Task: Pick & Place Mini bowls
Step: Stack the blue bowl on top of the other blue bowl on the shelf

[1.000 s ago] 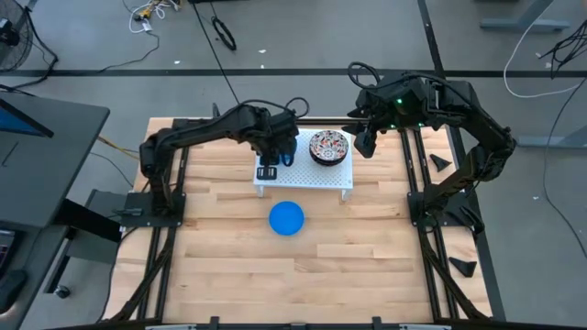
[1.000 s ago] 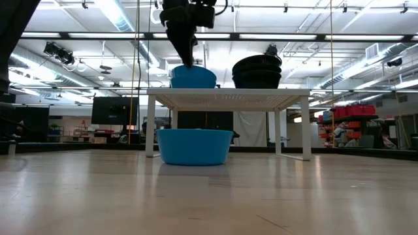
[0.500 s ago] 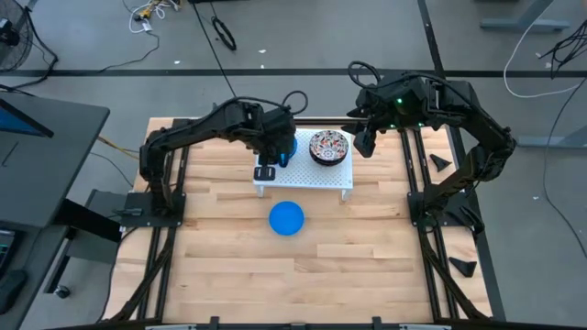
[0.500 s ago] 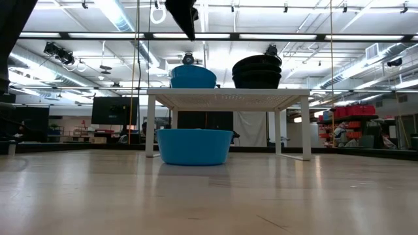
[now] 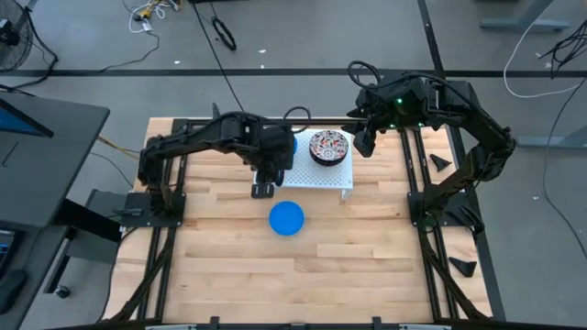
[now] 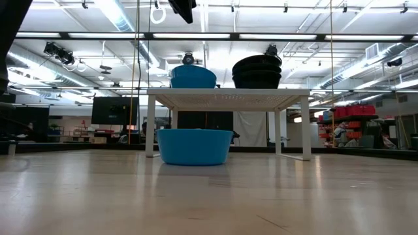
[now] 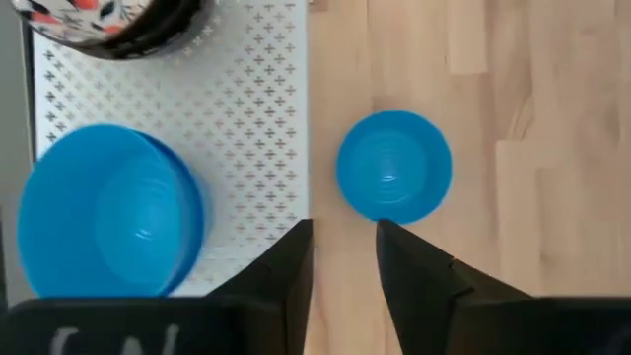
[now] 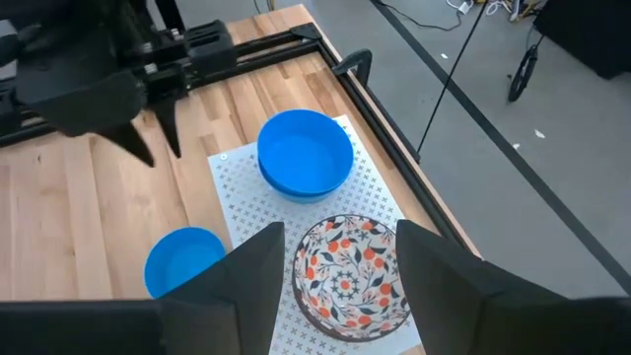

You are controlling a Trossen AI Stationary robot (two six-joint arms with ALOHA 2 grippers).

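Hovering over the rack's [image 5: 316, 174] front edge, the left gripper [image 7: 342, 258] holds nothing, its fingers a narrow gap apart. Blue bowls [image 7: 104, 212] sit stacked on the rack just beside it; a lone blue bowl [image 7: 394, 178] lies on the table [image 5: 367, 257] ahead. The right gripper [image 8: 340, 271] waits spread above the patterned bowls [image 8: 347, 272].

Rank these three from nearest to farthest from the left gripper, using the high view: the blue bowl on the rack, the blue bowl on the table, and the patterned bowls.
Measured from the left gripper:
1. Blue bowl on the table, just in front of the rack.
2. Blue bowl on the rack, hidden under the arm in the high view; too close to rank against the first.
3. Patterned bowls, on the rack's right end.
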